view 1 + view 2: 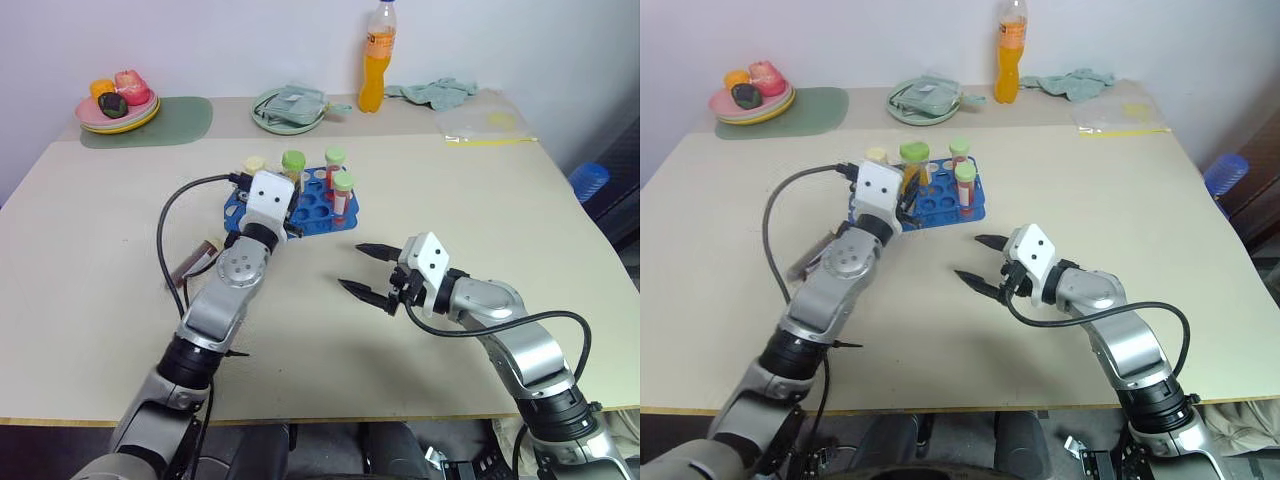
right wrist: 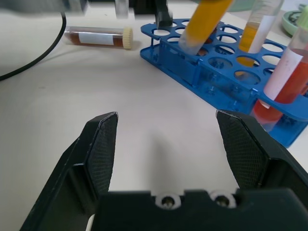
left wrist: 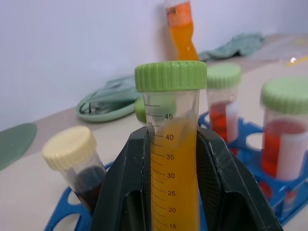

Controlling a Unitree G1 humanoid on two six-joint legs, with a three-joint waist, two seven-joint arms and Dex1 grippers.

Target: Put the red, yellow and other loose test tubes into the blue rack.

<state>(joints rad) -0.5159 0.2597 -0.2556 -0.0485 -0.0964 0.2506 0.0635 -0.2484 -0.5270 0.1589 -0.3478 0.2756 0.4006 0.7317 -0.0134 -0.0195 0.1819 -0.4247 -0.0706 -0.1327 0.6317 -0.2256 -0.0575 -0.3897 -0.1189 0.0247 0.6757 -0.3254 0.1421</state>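
The yellow test tube (image 1: 293,166) with a green cap is pinched in the left gripper (image 1: 285,185), right over the blue rack (image 1: 318,208). In the head view, the rack sits in the middle of the table (image 1: 450,200). Two red tubes (image 1: 343,192) with green caps stand in it, and a cream-capped tube (image 1: 255,163) stands at its far left end. One more tube, the dark tube (image 1: 195,262) with brown liquid, lies flat on the table to the left of the left arm. The right gripper (image 1: 365,268) hangs just above the table, to the right of the rack, with its fingers wide apart and nothing in them.

In the left wrist view, the two black fingers (image 3: 120,187) squeeze the yellow tube from both sides, and it stands up straight.

In the right wrist view, the yellow tube leans, with its bottom end already at a hole of the rack. The dark tube lies on its side to the left of the rack.

I think the step now is putting the yellow tube in. Next, the tube needs to go straight down its hole, and then the fingers let go. After that, the lying tube is left to pick up.
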